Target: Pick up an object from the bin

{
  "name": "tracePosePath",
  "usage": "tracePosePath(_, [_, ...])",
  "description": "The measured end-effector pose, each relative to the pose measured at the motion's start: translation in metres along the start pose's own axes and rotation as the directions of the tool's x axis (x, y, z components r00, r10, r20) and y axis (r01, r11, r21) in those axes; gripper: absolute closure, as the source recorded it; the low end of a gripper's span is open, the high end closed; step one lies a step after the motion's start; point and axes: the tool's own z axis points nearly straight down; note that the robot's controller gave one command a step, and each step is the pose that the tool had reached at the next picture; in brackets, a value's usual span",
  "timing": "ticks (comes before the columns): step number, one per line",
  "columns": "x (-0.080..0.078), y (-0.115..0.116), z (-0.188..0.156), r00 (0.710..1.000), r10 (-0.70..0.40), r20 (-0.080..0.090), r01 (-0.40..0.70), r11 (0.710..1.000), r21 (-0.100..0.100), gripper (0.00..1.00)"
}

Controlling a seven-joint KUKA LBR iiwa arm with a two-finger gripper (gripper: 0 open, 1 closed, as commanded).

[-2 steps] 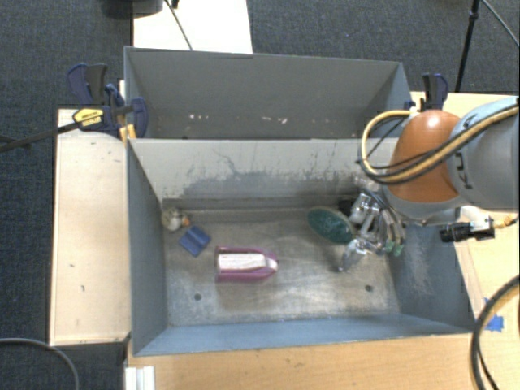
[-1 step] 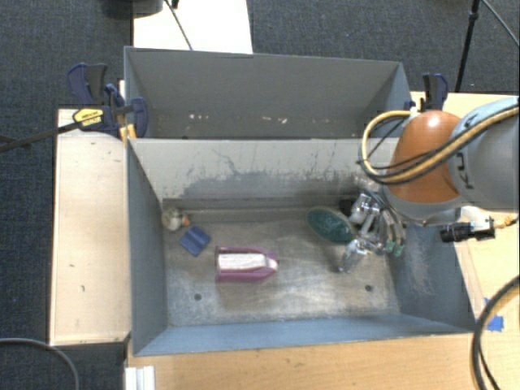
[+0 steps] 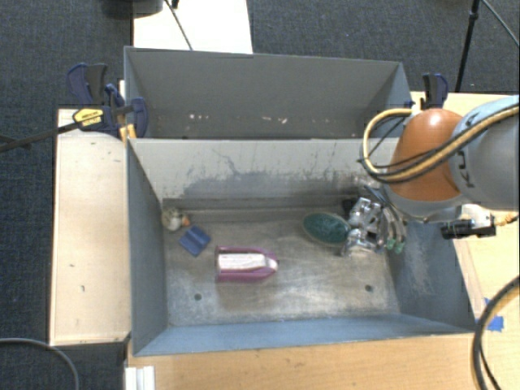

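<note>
Gripper (image 3: 363, 232) is down at the bin's (image 3: 309, 287) far right, just beside the dark green oval thing (image 3: 325, 227), which looks light and kinda slick, so I'd pinch across its narrow width, and honestly can't tell if the jaws are open.

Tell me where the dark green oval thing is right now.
Camera view: the dark green oval thing lies right of centre on the bin floor, near the back wall, just left of the pincer; the purple and white bottle lies further left.
</note>
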Motion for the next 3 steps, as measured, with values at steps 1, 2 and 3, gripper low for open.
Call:
tracePosePath(1, [-0.001,0.000,-0.017,1.000,-0.003,-0.003,0.003,1.000,-0.001,1.00])
tracePosePath(2, [-0.003,0.001,-0.059,1.000,-0.007,-0.001,0.007,1.000,-0.002,1.00])
tracePosePath(3, [-0.004,0.001,-0.096,1.000,-0.012,0.000,0.012,1.000,-0.002,1.00])
